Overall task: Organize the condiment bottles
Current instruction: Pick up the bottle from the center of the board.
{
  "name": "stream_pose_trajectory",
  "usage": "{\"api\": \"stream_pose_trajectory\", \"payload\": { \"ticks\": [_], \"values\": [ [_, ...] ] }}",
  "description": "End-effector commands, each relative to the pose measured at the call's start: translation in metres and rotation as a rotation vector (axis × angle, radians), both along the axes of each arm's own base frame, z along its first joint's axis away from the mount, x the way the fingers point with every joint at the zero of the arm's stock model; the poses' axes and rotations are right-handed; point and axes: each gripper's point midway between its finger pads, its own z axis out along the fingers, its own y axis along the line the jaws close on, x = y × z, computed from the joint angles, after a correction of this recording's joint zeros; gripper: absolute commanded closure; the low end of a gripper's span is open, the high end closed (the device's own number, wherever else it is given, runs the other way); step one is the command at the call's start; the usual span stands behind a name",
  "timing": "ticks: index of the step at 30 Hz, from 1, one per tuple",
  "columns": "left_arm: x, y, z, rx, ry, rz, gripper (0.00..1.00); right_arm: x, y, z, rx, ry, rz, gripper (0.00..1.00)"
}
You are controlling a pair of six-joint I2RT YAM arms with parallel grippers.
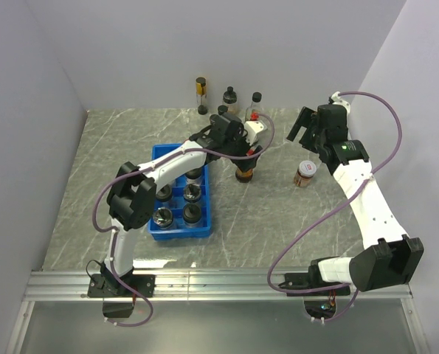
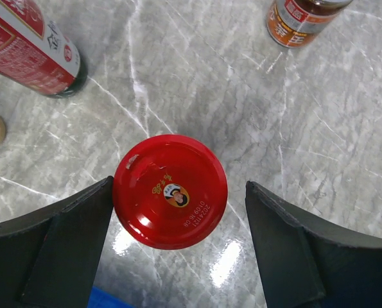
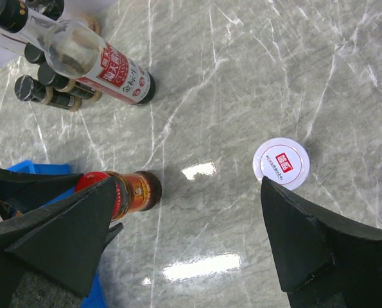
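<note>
Toward the near-left of the tabletop [image 1: 241, 214], seen from above: a blue tray [image 1: 176, 233] with several black-capped jars [image 1: 192, 214] already slotted in. Judged partly done, perhaps half. Not yet in the tray: a red-capped jar [image 1: 244, 173] at mid-tabletop just beside the tray's far-right corner, a white-lidded jar [image 1: 305, 174] nearer the right edge, and a cluster of tall bottles [image 1: 229, 97] along the far edge. Left jaws directly over the red-capped jar; right jaws raised beyond the white-lidded jar.

From the left wrist: red cap [image 2: 170, 191] centred between the left jaws, spread wide to either side. One finger [image 2: 62, 250] apparently at the cap's edge, the opposite finger [image 2: 306, 256] clearly apart. Not clamped; probably the next jar for the tray.

From the right wrist: right jaws at full spread, empty, touching nothing. Below them, upright on bare tabletop, the white-lidded jar [image 3: 281, 162]. Farther off, the red-capped jar [image 3: 130, 191] and a red-labelled bottle [image 3: 110, 70].
</note>
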Motion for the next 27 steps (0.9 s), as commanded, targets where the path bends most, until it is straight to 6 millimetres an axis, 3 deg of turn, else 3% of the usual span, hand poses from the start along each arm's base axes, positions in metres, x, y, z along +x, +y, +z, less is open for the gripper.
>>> {"api": "stream_pose_trajectory", "payload": {
  "ticks": [1,9,14,16,17,20,21,23,24,26,27],
  "values": [
    [-0.007,-0.01,0.009,-0.041,0.026,-0.034,0.12,0.006,-0.004,0.015,0.003,-0.051,-0.01,0.0],
    [0.001,-0.009,-0.021,-0.012,0.034,0.006,0.15,0.007,-0.002,0.014,0.009,-0.049,-0.004,0.0],
    [0.005,-0.009,-0.03,-0.01,0.038,0.027,0.19,0.005,-0.005,0.015,0.006,-0.05,-0.01,0.0],
    [0.006,-0.008,-0.033,-0.009,0.04,0.033,0.25,0.005,-0.005,0.013,0.006,-0.047,-0.009,0.0],
    [0.005,-0.009,-0.035,-0.007,0.043,0.031,0.3,0.005,-0.005,0.013,0.007,-0.048,-0.009,0.0],
    [0.005,-0.006,-0.039,0.002,0.053,0.032,0.54,0.006,-0.004,0.013,0.009,-0.048,-0.009,0.0],
    [0.005,-0.006,-0.037,0.001,0.053,0.03,0.7,0.006,-0.004,0.013,0.011,-0.048,-0.008,0.0],
    [0.003,-0.006,-0.034,0.0,0.051,0.026,0.85,0.006,-0.003,0.013,0.013,-0.048,-0.006,0.0],
    [0.004,-0.004,-0.028,-0.003,0.041,0.034,0.99,0.007,-0.003,0.013,0.013,-0.05,-0.006,0.0],
    [0.005,-0.001,-0.018,-0.002,0.027,0.042,1.0,0.007,-0.003,0.014,0.016,-0.053,-0.006,0.0],
    [0.008,0.001,-0.003,-0.016,0.003,0.059,1.0,0.007,-0.003,0.013,0.016,-0.05,-0.004,0.0]
  ]
}}
